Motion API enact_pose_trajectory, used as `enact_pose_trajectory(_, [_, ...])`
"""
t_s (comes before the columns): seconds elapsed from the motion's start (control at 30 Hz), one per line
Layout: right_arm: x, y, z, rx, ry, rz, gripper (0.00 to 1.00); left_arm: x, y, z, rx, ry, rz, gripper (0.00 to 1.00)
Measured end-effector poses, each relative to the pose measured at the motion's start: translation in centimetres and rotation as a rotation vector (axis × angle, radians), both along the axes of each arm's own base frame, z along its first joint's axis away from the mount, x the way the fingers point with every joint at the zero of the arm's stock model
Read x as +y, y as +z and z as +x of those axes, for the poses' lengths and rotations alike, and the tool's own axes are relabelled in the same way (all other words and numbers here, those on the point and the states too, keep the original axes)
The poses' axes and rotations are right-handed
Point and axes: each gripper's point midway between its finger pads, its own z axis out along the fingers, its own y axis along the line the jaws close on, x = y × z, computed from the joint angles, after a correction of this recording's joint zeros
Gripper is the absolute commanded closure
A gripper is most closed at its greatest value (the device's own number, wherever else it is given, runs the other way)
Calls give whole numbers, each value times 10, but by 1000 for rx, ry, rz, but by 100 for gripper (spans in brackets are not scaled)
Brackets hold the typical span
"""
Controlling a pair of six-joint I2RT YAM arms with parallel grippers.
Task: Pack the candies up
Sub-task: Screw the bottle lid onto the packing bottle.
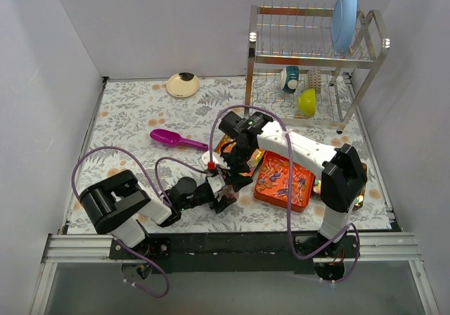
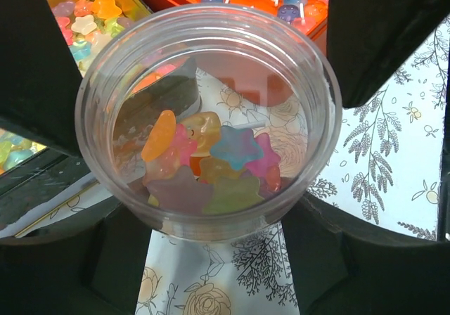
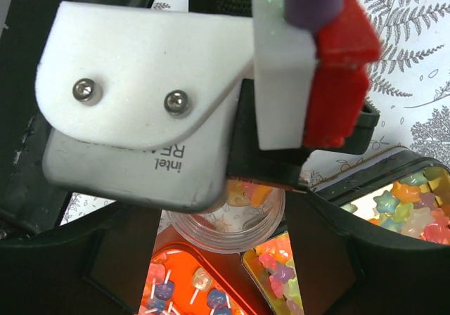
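Note:
A clear plastic jar [image 2: 207,118] sits between the fingers [image 2: 35,83] of my left gripper [image 1: 222,188], which is shut on its sides. Several pastel star-shaped candies [image 2: 211,164] lie in its bottom. More star candies fill a yellow tray [image 3: 411,209] beside it. Small lollipop candies [image 3: 200,290] lie in an orange tray [image 1: 306,197]. My right gripper [image 1: 235,162] is shut on the jar [image 3: 225,223] too. The left wrist's white camera mount [image 3: 140,83] hides much of the right wrist view.
A purple scoop [image 1: 172,139] lies on the flowered cloth left of the arms. A cream dish [image 1: 183,84] sits at the back. At the back right, a metal dish rack [image 1: 316,55] holds a blue plate, cups and a yellow bowl. White walls close in the table.

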Motion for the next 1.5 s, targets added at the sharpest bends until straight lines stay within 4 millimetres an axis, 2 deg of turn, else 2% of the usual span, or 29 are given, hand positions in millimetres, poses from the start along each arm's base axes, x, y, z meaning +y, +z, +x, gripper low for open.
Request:
enact_pose_trajectory(0.37, [-12,-4,4,-73,-36,2,26,-2,-1,0,13,-9,-3,100])
enact_pose_trajectory(0.6, [-33,-12,6,-78,-88,-70,27,-2,-1,0,20,-8,-6,100])
enact_pose_trajectory(0.77, [-55,-19,-6,-27,-109,-169,28,1,-1,5,19,13,-5,100])
enact_pose_trajectory(0.87, [-65,-14,-17,21,-123,-194,28,5,-1,12,16,44,-3,100])
enact_pose_trajectory(0.97, [-70,-4,-12,43,-172,-184,28,6,-1,14,16,51,-1,100])
enact_pose_trajectory(1.1, [-62,17,22,11,-273,-118,28,6,-1,14,16,51,-2,100])
enact_pose_trajectory(1.23, [-34,33,41,16,-283,-38,28,6,-1,14,16,50,-2,100])
enact_pose_trajectory(1.37, [-8,24,40,66,-239,-21,28,6,-1,14,16,51,-1,100])
enact_pose_trajectory(1.5, [4,9,28,116,-200,-47,28,6,-1,14,16,51,-1,100])
